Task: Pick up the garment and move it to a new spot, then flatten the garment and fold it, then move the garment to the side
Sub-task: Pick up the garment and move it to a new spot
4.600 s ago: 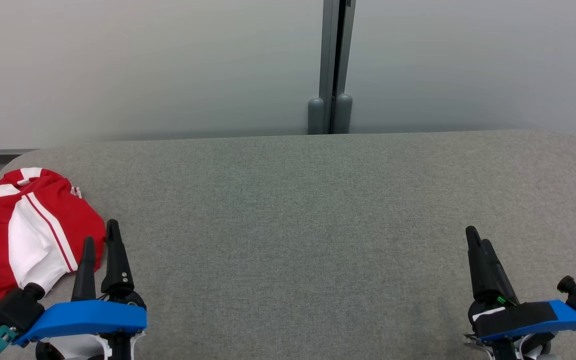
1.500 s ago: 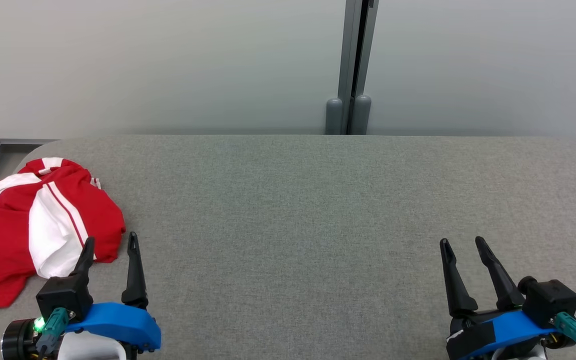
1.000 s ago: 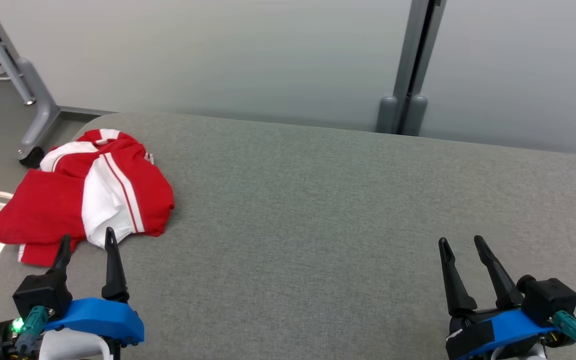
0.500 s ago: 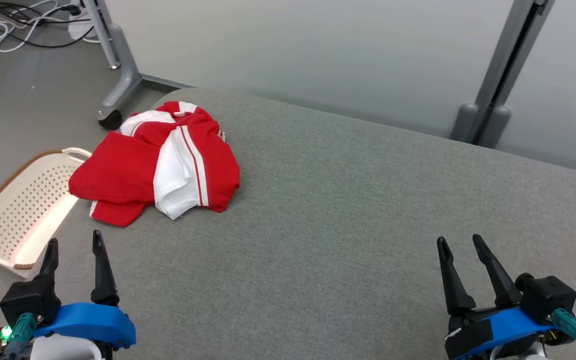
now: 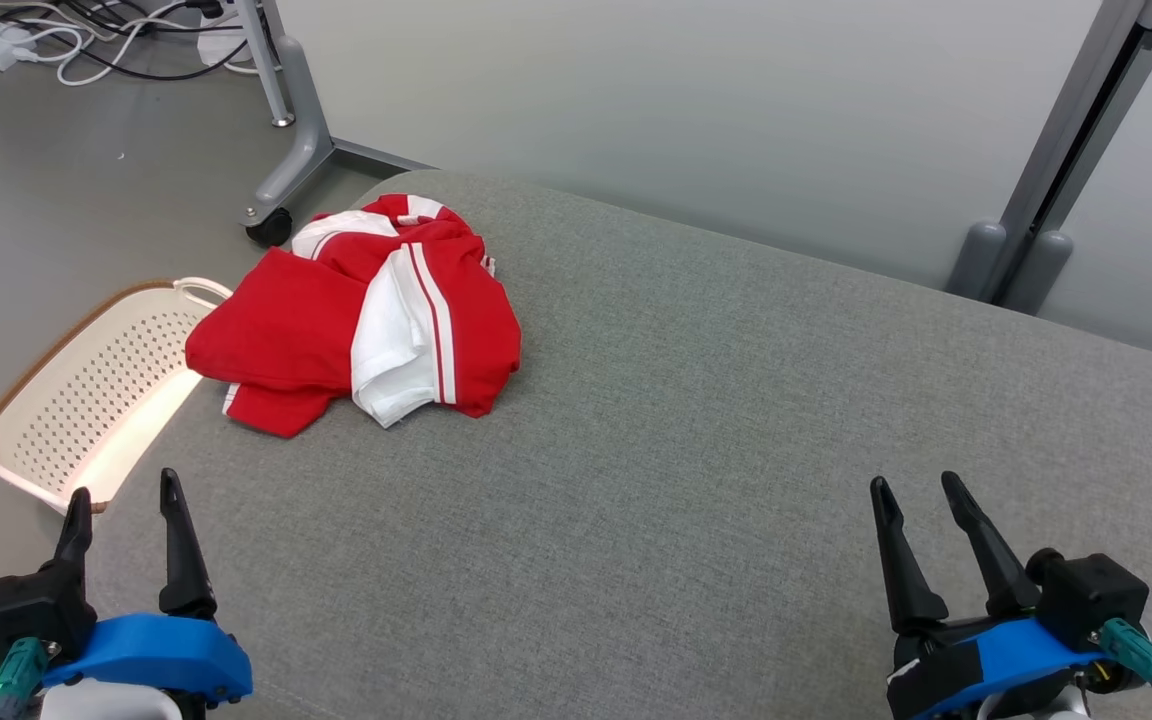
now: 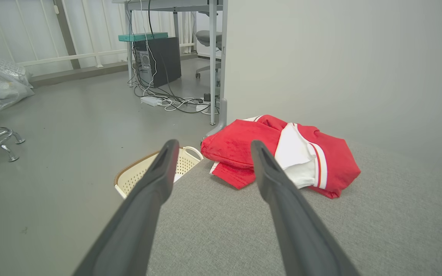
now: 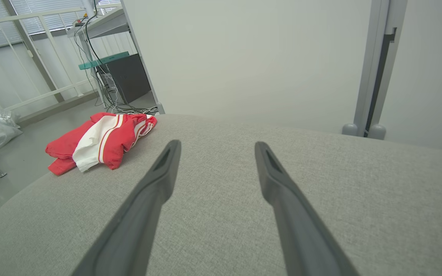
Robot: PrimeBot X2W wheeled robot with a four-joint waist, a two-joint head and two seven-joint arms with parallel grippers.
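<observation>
A red and white garment [image 5: 366,320] lies crumpled near the far left corner of the grey fabric table [image 5: 696,440]; it also appears as the garment [image 6: 282,151] ahead of the left fingers and the garment [image 7: 98,143] far to the left. My left gripper [image 5: 121,490] hangs open at the table's near left edge, well short of the cloth. At the lower right my right gripper [image 5: 916,485] stands open and empty above bare fabric. Both wrist views show spread jaws, left gripper [image 6: 211,147] and right gripper [image 7: 217,147].
A cream perforated basket [image 5: 86,390] sits on the floor beside the table's left edge. A grey wheeled stand leg [image 5: 286,170] and cables [image 5: 86,50] lie beyond it. A grey partition post [image 5: 1046,200] rises behind the table.
The head camera has turned left, so the garment now sits nearer the picture's middle and the basket and floor have come into view. Both grippers stay open.
</observation>
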